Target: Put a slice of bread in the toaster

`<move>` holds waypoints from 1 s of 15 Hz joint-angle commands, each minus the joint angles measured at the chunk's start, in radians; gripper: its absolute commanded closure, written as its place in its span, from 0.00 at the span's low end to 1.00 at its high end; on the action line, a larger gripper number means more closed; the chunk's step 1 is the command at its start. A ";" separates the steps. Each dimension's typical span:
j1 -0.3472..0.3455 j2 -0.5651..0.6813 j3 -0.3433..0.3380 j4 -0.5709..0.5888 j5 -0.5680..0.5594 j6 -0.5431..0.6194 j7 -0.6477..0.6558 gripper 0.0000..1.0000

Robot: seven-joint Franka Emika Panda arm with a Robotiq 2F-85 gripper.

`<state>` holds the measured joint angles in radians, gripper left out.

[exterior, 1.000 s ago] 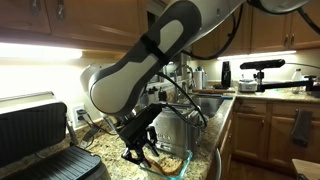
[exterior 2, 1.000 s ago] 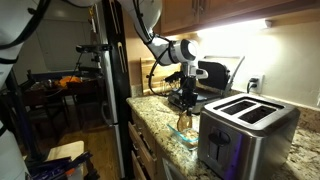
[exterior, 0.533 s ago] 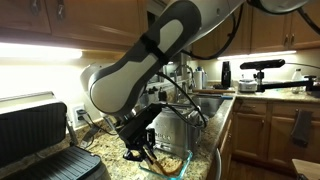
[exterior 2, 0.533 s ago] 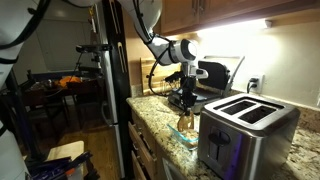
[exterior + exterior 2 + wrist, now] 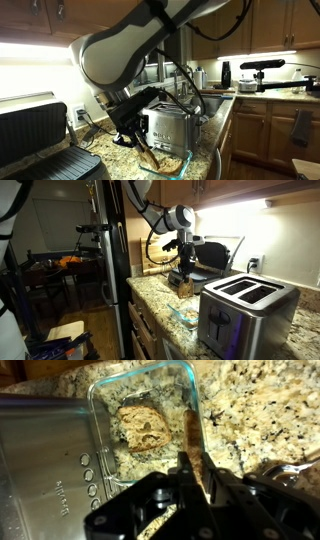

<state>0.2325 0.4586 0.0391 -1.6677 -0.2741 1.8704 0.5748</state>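
My gripper [image 5: 188, 478] is shut on a slice of bread [image 5: 189, 438], held on edge just above a clear glass container [image 5: 193, 382]. A second bread slice [image 5: 143, 428] lies flat in that container. The shiny steel toaster [image 5: 40, 460] stands right beside the container. In both exterior views the gripper [image 5: 137, 142] [image 5: 182, 277] hangs above the container [image 5: 170, 166] [image 5: 187, 316], next to the toaster [image 5: 172, 126] [image 5: 246, 304]. The held slice [image 5: 148, 156] hangs down from the fingers; in the exterior view with the toaster up front I can make it out.
A black-and-silver contact grill [image 5: 38, 132] [image 5: 216, 254] stands on the granite counter [image 5: 260, 410] behind the container. A sink [image 5: 208, 100] lies beyond the toaster. The counter edge drops to cabinets [image 5: 150, 330]. A refrigerator [image 5: 110, 250] stands at the counter's end.
The arm has risen, and the gripper has come up out of the container with the slice of bread in it.
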 commanded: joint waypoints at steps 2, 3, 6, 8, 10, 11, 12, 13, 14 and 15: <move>0.012 -0.155 0.002 -0.127 0.009 0.030 0.029 0.96; 0.011 -0.176 0.006 -0.139 0.009 0.032 0.031 0.96; 0.009 -0.242 0.014 -0.173 0.000 0.037 0.047 0.96; 0.005 -0.284 0.018 -0.191 -0.011 0.038 0.061 0.96; -0.002 -0.329 0.020 -0.205 -0.022 0.036 0.076 0.96; -0.007 -0.352 0.019 -0.209 -0.028 0.034 0.085 0.96; -0.012 -0.374 0.019 -0.211 -0.035 0.032 0.094 0.96; -0.019 -0.395 0.018 -0.212 -0.043 0.029 0.106 0.96; -0.026 -0.415 0.017 -0.212 -0.053 0.024 0.117 0.96; -0.035 -0.434 0.016 -0.210 -0.064 0.019 0.127 0.96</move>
<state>0.2229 0.1283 0.0523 -1.8076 -0.3017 1.8748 0.6501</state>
